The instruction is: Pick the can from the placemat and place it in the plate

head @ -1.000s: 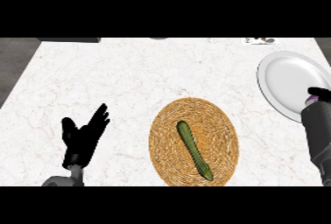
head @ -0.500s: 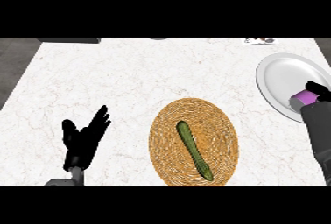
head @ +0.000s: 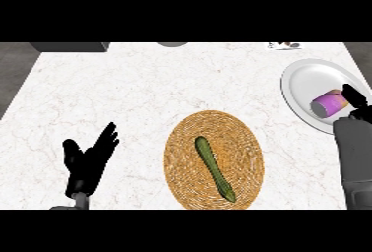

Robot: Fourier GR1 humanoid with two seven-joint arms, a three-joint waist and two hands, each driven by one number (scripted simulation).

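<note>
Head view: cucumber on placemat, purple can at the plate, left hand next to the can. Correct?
No: the head view shows the right hand next to the purple can at the plate. The left hand rests open, lower left. The cucumber is on the placemat.

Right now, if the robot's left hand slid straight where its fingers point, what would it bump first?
Probably nothing soon: the left hand points across bare counter, missing the placemat. A grey thing at the far edge might lie in line.
</note>
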